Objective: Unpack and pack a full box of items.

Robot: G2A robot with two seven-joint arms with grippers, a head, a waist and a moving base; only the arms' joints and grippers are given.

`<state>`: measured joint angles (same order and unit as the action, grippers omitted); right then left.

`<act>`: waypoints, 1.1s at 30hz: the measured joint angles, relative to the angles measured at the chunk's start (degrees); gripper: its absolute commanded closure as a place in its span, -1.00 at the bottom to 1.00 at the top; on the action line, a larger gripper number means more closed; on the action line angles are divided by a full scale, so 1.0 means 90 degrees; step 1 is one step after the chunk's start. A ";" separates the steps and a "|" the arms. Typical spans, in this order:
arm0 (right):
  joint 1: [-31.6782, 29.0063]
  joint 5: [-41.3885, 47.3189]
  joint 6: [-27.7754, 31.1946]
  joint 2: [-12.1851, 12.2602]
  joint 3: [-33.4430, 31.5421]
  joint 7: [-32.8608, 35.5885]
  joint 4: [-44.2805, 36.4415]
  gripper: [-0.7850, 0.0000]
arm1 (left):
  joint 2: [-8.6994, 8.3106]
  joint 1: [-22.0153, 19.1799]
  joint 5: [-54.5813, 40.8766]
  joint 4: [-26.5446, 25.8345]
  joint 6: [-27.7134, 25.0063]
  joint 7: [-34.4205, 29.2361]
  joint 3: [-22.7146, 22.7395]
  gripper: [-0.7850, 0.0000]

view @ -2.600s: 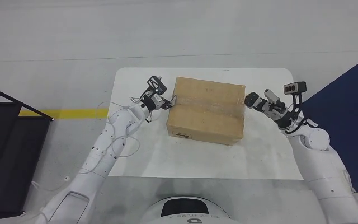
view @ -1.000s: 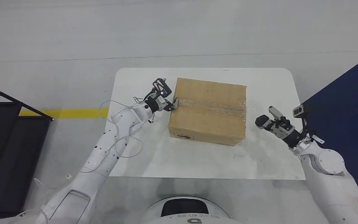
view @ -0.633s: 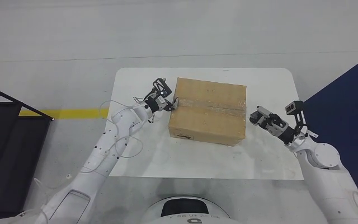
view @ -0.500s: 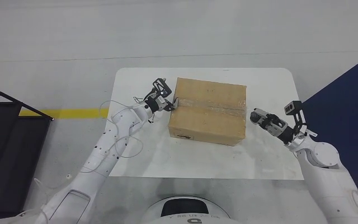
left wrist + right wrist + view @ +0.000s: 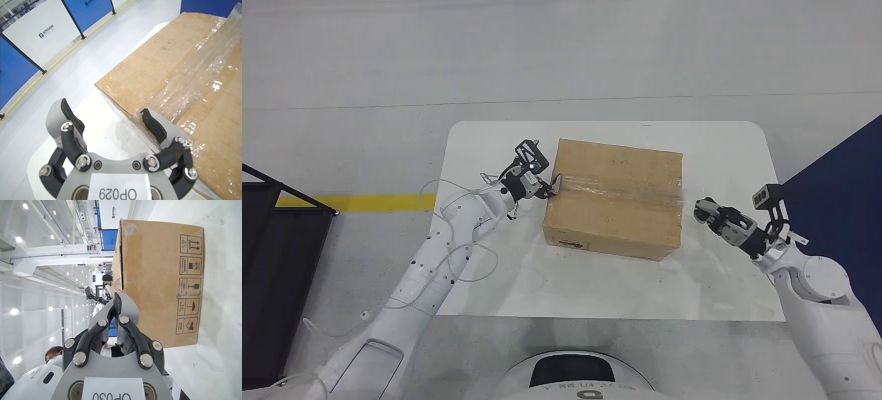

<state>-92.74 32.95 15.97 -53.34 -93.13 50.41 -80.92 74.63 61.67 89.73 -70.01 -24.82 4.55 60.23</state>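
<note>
A sealed brown cardboard box (image 5: 612, 215) stands in the middle of the white table (image 5: 492, 150), with clear tape (image 5: 642, 190) along its top seam. My left gripper (image 5: 547, 184) is open at the box's left end; in the left wrist view (image 5: 105, 111) one fingertip (image 5: 146, 116) touches the top edge where the tape (image 5: 208, 62) folds over. My right gripper (image 5: 702, 209) is just off the box's right end. In the right wrist view (image 5: 115, 300) it is shut on the tape's loose end beside the box (image 5: 160, 285). The tape lifts off at that end.
Bare table lies in front of the box (image 5: 572, 285) and at the far right corner (image 5: 732, 150). A black frame (image 5: 267, 195) and a yellow floor line (image 5: 362, 202) lie to the left. A blue panel (image 5: 842, 170) stands to the right.
The right gripper left the box's right edge, swung out and toward the front, then came back close. The tape now glints and lifts near that end. The left arm has barely moved.
</note>
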 measured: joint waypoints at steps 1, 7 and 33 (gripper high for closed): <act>-0.0001 0.0009 -0.0011 -0.0004 -0.0003 -0.0014 0.0006 1.00 | 0.0000 0.0000 0.0000 0.0000 0.0000 0.0000 0.0000 -1.00; 0.0107 -0.0071 -0.0223 -0.0026 0.0067 -0.0110 0.0056 1.00 | 0.0000 0.0000 0.0000 0.0000 0.0000 0.0000 0.0000 -1.00; 0.0145 0.1235 0.0439 -0.0218 -0.0351 -0.0914 0.0193 -1.00 | 0.0000 0.0000 0.0000 0.0000 0.0000 0.0000 0.0000 -1.00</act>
<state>-91.44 44.06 19.93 -55.30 -96.29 42.18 -79.18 74.63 61.67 89.73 -70.01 -24.82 4.55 60.23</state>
